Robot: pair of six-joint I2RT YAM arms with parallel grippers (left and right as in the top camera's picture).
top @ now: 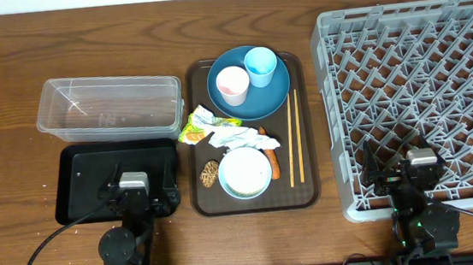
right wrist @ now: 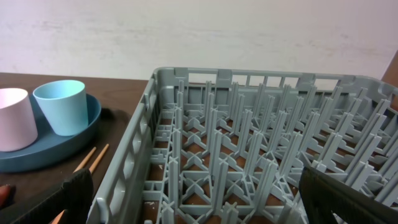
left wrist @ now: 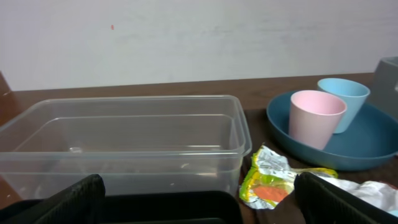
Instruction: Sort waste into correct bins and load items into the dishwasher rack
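Observation:
On the brown tray, a dark-blue plate (top: pixel 249 97) carries a light-blue cup (top: pixel 261 66) and a white-pink cup (top: pixel 232 86). Below lie a yellow-green wrapper (top: pixel 200 125), white paper (top: pixel 232 135), an orange piece (top: pixel 272 159), a brown lump (top: pixel 210 172) and a light-blue bowl (top: pixel 244 172) holding white crumbs. Chopsticks (top: pixel 293 136) lie along the tray's right side. The clear tub (top: pixel 107 108) and black tray (top: pixel 86 176) sit at the left, the grey rack (top: pixel 422 90) at the right. My left gripper (top: pixel 138 180) is open over the black tray. My right gripper (top: pixel 412 158) is open over the rack's front edge.
The brown serving tray (top: pixel 306 191) lies between the bins and the rack. The left wrist view shows the tub (left wrist: pixel 124 143) straight ahead and the wrapper (left wrist: pixel 267 180) by the right finger. A pale wall runs behind the wooden table (top: pixel 8 75).

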